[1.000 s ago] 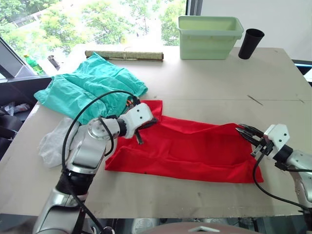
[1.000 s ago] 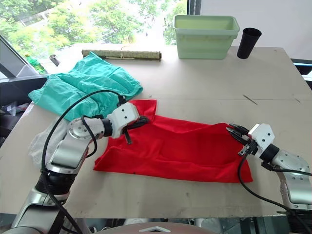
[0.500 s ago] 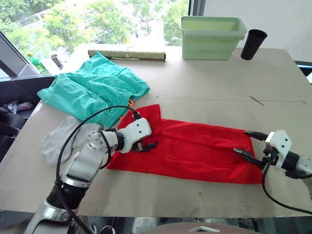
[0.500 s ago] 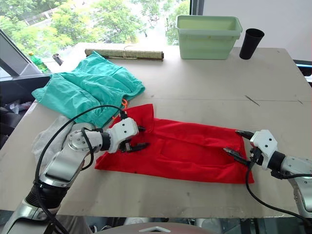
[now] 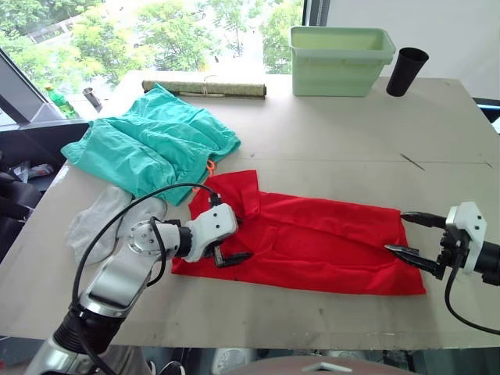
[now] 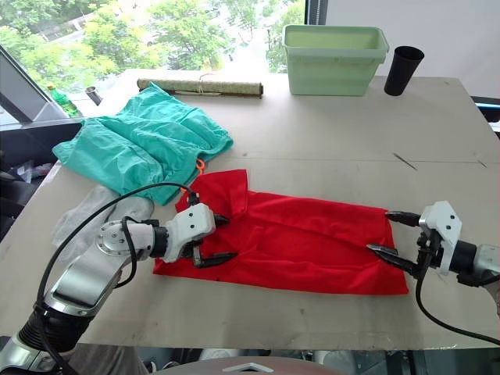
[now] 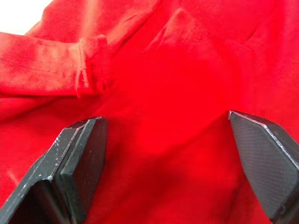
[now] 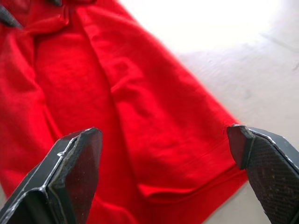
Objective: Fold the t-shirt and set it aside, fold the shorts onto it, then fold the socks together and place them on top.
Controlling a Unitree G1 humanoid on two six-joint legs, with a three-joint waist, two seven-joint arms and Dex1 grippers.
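Matt red cloth t-shirt (image 5: 328,242), finely woven

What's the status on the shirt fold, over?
Left tool open over t-shirt. Right tool open at its far end. Shirt flat, partly folded. Nothing blocking.

1. The left arm (image 5: 117,277) is built of silver-grey metal segments, with a round joint disc near the wrist.
2. A loose black cable is looped along it.
3. Each wrist is capped by a white, blocky housing.
4. The left gripper (image 5: 228,244) and right gripper (image 5: 412,238) are each formed of two slim black fingers (image 7: 79,158), faced with finely textured pads.
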